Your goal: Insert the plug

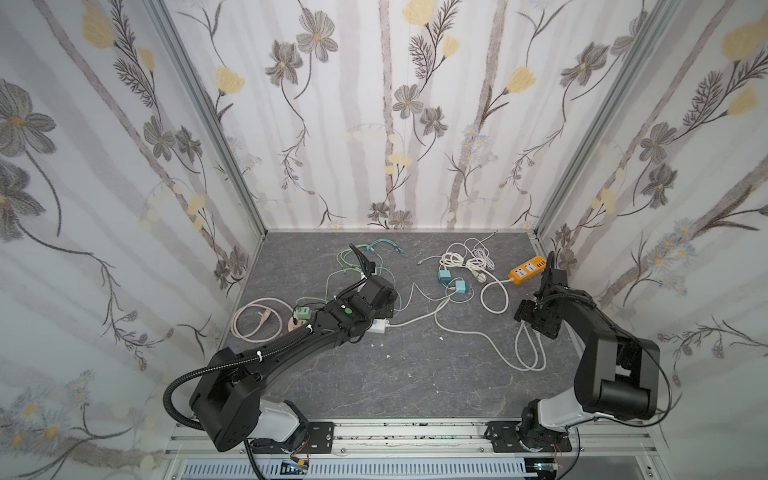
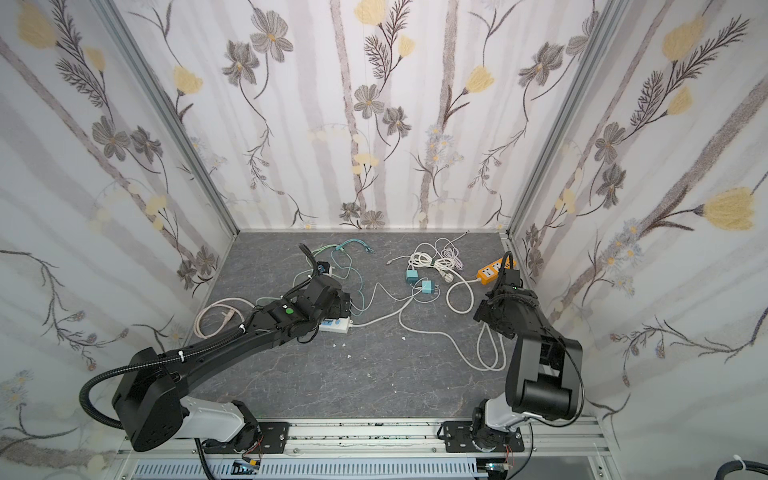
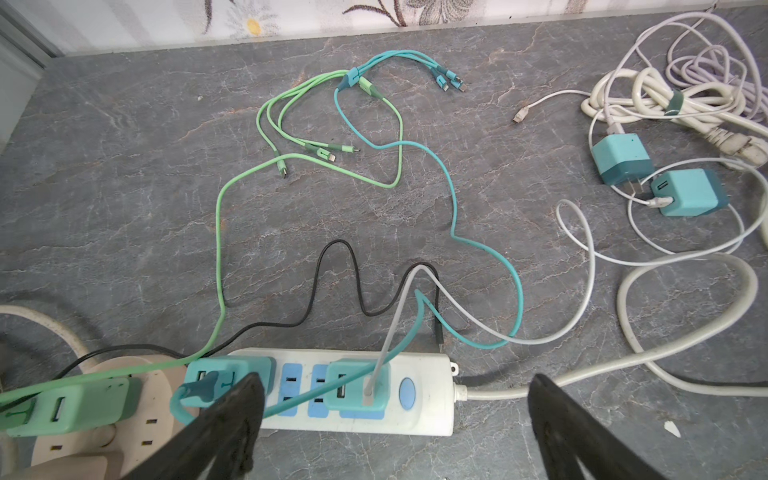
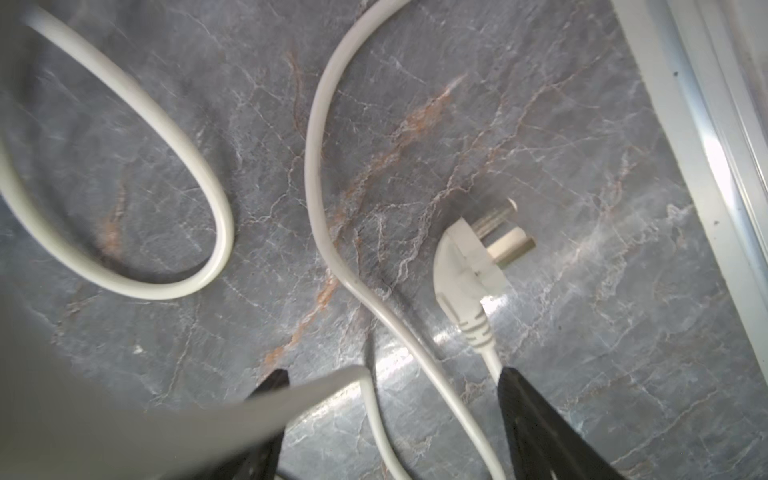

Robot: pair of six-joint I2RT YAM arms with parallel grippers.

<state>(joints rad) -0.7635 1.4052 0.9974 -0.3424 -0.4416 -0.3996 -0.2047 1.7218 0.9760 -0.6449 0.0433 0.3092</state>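
- Black fingers of the right gripper are seen spread well apart with nothing clamped. One white cord just runs through the gap, unpinched.
- The white plug is left lying loose on the grey marble-look table, just past those fingers. Its prongs are pointed away from them, toward the metal frame rail.
- The plug's own lead is tucked right beside one finger; whether it's actually touched can't be told.
- The left gripper is held wide open too, hung over the white power strip, nothing grabbed.
- One teal adapter is plugged into that strip near its switch end, with a grey lead stuck in it. A second teal adapter is plugged in by the other end.
- A round beige socket block carrying a green adapter is parked just beside the strip.
- An orange power strip is spotted in both top views at the table's far right edge, well apart from the white strip.
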